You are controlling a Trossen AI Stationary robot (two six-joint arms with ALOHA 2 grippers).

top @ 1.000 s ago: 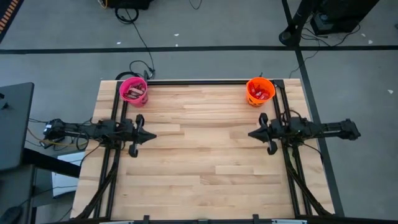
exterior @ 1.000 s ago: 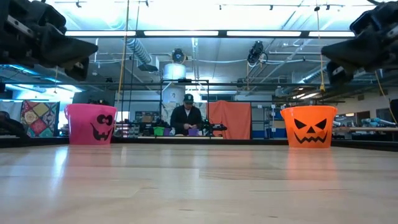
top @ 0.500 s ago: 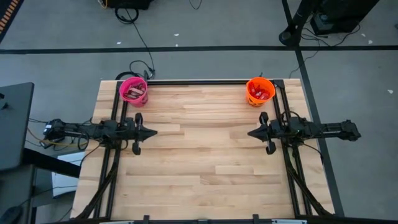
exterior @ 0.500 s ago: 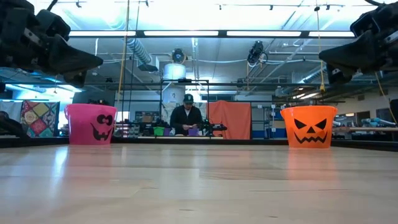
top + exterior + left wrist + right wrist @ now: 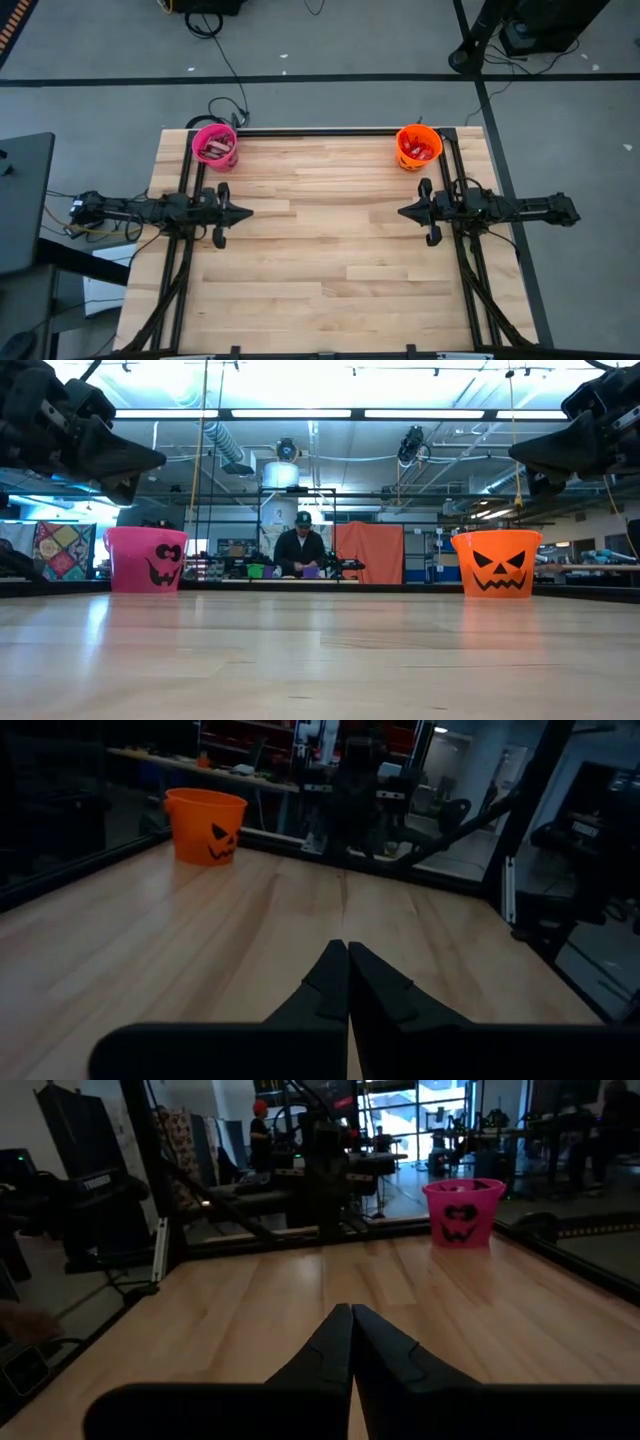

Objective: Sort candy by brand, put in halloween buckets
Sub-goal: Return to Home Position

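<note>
The pink bucket [image 5: 214, 146] stands on its base at the table's far left corner, the orange bucket [image 5: 418, 147] at the far right. Candy in wrappers lies inside the pink bucket [image 5: 213, 151] and the orange bucket [image 5: 421, 150]; no candy shows on the table. My left gripper [image 5: 248, 213] hovers shut at the table's left side and points level toward the right. My right gripper [image 5: 400, 213] hovers shut at the right side and points toward the left. Both wrist views show the fingers [image 5: 346, 950] [image 5: 352, 1312] closed with nothing between them.
The wooden tabletop [image 5: 320, 250] stretches between the two grippers. Black frame rails run along the table's left side [image 5: 180, 270], right side [image 5: 470, 280] and far edge [image 5: 320, 131]. A person [image 5: 300, 550] stands at a bench far behind the table.
Both grippers have stayed in place, shut. My left gripper has rolled a little about the line it points along. The buckets have not moved.
</note>
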